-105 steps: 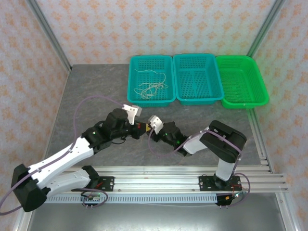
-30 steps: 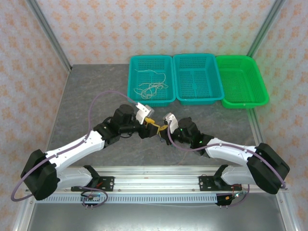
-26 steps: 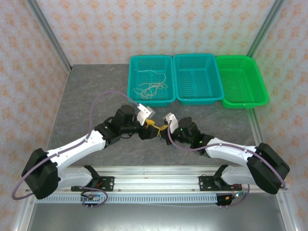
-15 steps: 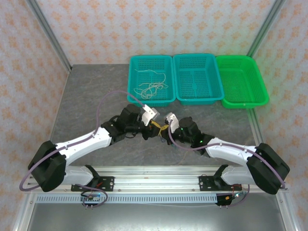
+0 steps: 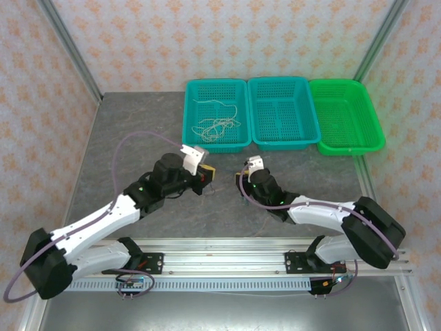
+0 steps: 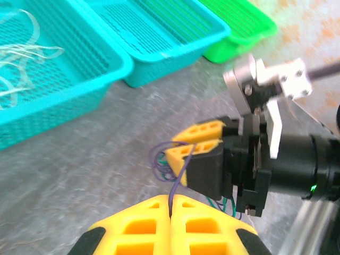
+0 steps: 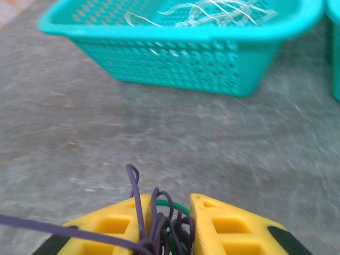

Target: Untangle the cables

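While both arms lie low over the grey table point(image 5: 117, 138), we see them reach inward from their bases so that the two grippers face each other in front of the leftmost teal basket point(image 5: 216, 82). Our left arm stretches on a diagonal from the near left corner. The left gripper point(image 6: 170, 201) has its yellow fingers pressed together, pinching a thin purple strand point(image 6: 179, 175) that runs across to the tangle. Our right arm folds at the elbow by the near right edge and sends its forearm leftward, close to the surface. The right gripper point(image 7: 169, 212) has its fingers a little apart, with the cables point(image 7: 164, 228), dark purple loops and one green one, bunched in the gap and gripped there. We see the two grippers near each other but not touching, with the strand spanning the space between them. More whitish cables point(image 5: 217, 124) lie loose inside the leftmost basket; a middle teal basket point(image 5: 282, 80) and a green basket point(image 5: 337, 82) stand in a row to its right.
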